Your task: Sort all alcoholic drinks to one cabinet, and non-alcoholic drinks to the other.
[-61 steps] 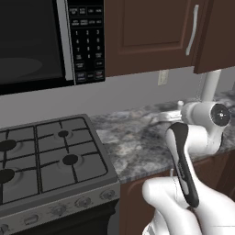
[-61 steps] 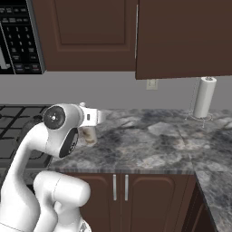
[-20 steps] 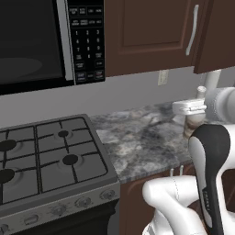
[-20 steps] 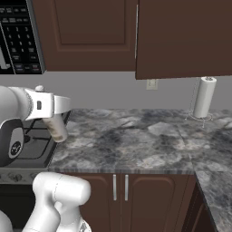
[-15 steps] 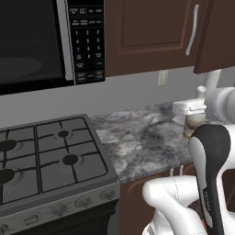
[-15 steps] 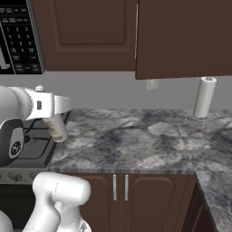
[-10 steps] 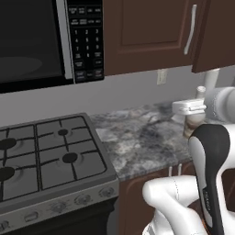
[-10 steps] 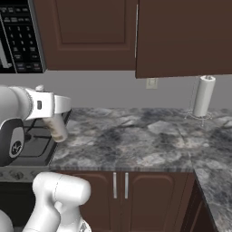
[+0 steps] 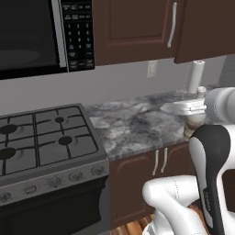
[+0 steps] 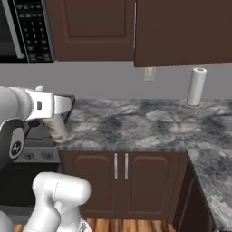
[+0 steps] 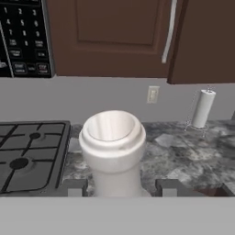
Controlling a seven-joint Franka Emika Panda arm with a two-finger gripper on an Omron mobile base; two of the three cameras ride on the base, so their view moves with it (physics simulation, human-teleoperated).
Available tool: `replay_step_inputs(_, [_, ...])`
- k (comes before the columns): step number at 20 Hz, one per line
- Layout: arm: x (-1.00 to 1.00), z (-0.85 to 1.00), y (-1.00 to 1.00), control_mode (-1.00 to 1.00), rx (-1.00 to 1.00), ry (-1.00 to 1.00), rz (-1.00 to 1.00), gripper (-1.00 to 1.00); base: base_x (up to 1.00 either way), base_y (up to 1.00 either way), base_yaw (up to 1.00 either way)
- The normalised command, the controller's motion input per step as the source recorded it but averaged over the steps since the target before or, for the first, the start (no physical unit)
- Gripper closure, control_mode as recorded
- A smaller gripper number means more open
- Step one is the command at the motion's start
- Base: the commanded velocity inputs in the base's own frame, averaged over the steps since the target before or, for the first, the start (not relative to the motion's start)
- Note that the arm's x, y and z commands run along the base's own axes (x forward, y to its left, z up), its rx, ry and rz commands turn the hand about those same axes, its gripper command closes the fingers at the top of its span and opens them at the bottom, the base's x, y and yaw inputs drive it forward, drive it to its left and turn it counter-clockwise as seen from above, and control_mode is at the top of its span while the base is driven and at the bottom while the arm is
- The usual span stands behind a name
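My gripper (image 11: 118,188) is shut on a tan bottle, seemingly an alcoholic drink, and holds it up in the air. Its top looks pale in the hand view. In the right base view the bottle (image 10: 57,129) hangs from the gripper (image 10: 54,122) over the counter's left end, beside the stove. The left base view has the bottle (image 9: 193,124) under the gripper (image 9: 193,120) at the right. The dark brown wall cabinet (image 11: 114,36) with its silver bar handle (image 11: 169,32) is above and ahead. The door panel (image 10: 181,31) to its right seems swung outward.
A grey granite counter (image 10: 149,122) runs right and turns toward me at the corner. A paper towel roll (image 10: 196,86) stands at its back right, with a wall outlet (image 10: 149,73) nearby. A gas stove (image 9: 41,137) and a microwave (image 9: 32,36) are on the left. Low cabinets (image 10: 120,181) sit underneath.
The whole picture has shrunk a little and risen, so the base has backed away from the counter. The bottle stays in my grip as before.
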Motion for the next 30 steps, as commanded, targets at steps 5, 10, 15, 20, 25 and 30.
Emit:
replay_step_inputs(5, [0.00, 0.00, 0.00, 1.00, 0.00, 0.00, 0.00, 1.00, -0.53, 0.22, 0.00])
replay_step_inputs(10, [0.00, 0.00, 0.00, 1.00, 0.00, 0.00, 0.00, 1.00, -0.45, 0.40, 0.00])
replay_step_inputs(15, [0.00, 0.00, 0.00, 1.00, 0.00, 0.00, 0.00, 1.00, -0.41, 0.55, 0.00])
replay_step_inputs(20, [0.00, 0.00, 0.00, 1.00, 0.00, 0.00, 0.00, 1.00, -0.37, 0.62, 0.00])
replay_step_inputs(25, [0.00, 0.00, 0.00, 1.00, 0.00, 0.00, 0.00, 1.00, -0.29, 0.71, 0.00])
replay_step_inputs(30, [0.00, 0.00, 0.00, 1.00, 0.00, 0.00, 0.00, 1.00, -0.24, 0.71, 0.00])
